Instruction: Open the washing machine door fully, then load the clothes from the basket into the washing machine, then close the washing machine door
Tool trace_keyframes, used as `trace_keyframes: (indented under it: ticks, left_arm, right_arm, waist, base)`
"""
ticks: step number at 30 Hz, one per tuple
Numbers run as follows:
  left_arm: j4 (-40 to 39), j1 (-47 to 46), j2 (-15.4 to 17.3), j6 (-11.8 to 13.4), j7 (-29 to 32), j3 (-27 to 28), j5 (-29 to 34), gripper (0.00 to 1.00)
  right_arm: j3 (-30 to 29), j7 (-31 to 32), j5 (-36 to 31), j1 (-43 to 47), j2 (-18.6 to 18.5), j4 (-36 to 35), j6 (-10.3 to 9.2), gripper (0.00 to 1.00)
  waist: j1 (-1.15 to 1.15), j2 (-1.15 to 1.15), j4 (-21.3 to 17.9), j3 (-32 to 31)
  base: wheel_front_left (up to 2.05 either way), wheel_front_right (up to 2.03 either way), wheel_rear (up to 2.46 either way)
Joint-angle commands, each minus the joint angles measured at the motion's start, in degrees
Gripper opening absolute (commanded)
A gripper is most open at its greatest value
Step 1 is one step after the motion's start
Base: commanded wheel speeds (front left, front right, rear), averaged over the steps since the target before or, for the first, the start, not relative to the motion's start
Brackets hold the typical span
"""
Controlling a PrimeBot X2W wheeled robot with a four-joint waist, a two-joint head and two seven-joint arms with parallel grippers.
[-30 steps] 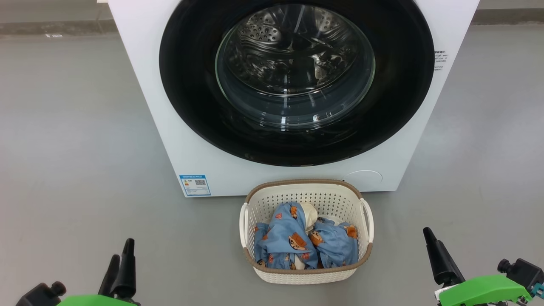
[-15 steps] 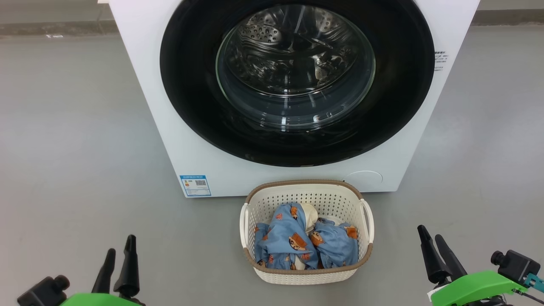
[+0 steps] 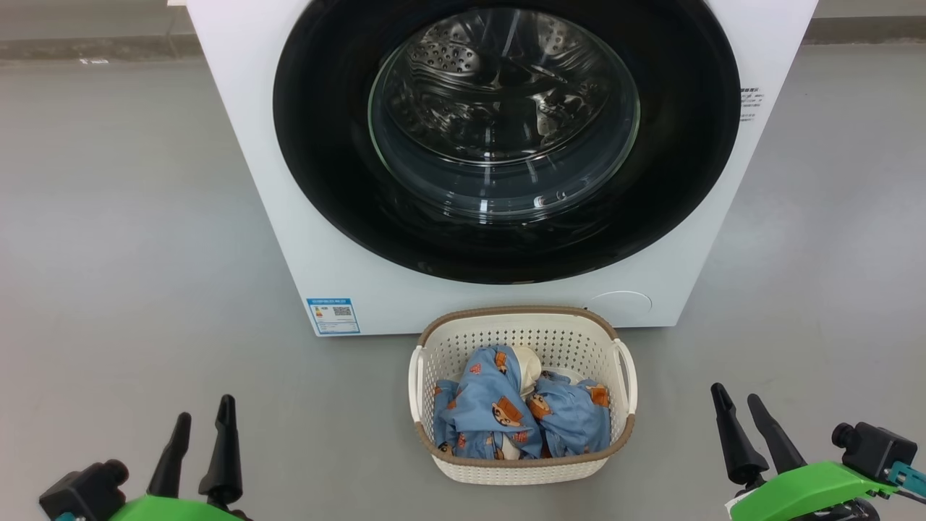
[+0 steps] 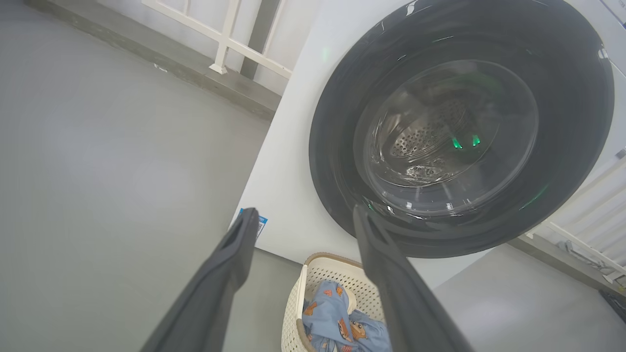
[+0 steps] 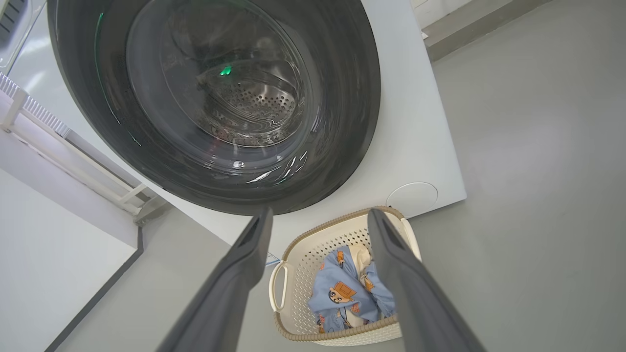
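Observation:
The white washing machine (image 3: 347, 275) fills the top of the head view, its round black door (image 3: 325, 159) lying flush against the front, glass window at the centre. On the floor before it stands the cream basket (image 3: 521, 329) holding the blue printed clothes (image 3: 499, 412). My left gripper (image 3: 204, 409) is at the lower left, open and empty, well left of the basket. At the lower right, my right gripper (image 3: 736, 395) is open and empty too. The left wrist view has the door (image 4: 337, 146) and basket (image 4: 293, 313) ahead; the right wrist view has the door (image 5: 352, 98), basket (image 5: 298, 274) and clothes (image 5: 337, 293).
Grey floor (image 3: 130, 239) spreads on both sides of the machine. A white railing (image 4: 225, 39) and a low kerb run behind it. A white wall (image 5: 44, 259) and radiator stand to one side in the right wrist view.
Both grippers have turned at the wrist, so that two separate fingers of each now show in the head view. Machine, door, basket and clothes have not moved.

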Motion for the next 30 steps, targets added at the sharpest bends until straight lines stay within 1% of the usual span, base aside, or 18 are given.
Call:
trace_keyframes:
  ticks: [1,22,30]
  left_arm:
    - [-1.9,-0.99,1.35,-0.11,-0.83,1.25,2.06,1.0]
    - [-2.1,-0.93,2.67,-0.14,-4.38,0.48,15.26,1.0]
    - [-1.27,-0.88,2.86,-0.16,-5.73,0.32,19.02,1.0]
  right_arm:
    - [0.71,-0.83,-1.96,-2.28,-0.96,-1.39,0.07,1.0]
    - [0.47,-4.35,-14.93,-1.72,-1.74,-1.74,0.09,1.0]
    - [0.4,-5.69,-19.71,-1.46,-2.07,-1.64,0.09,1.0]
  waist:
    - [0.0,0.0,-0.02,0.03]
    - [0.0,0.0,-0.51,0.15]
    - [0.0,0.0,-0.54,0.11]
  base:
    - [0.0,0.0,0.0]
    - [0.0,0.0,0.0]
    - [0.0,0.0,0.0]
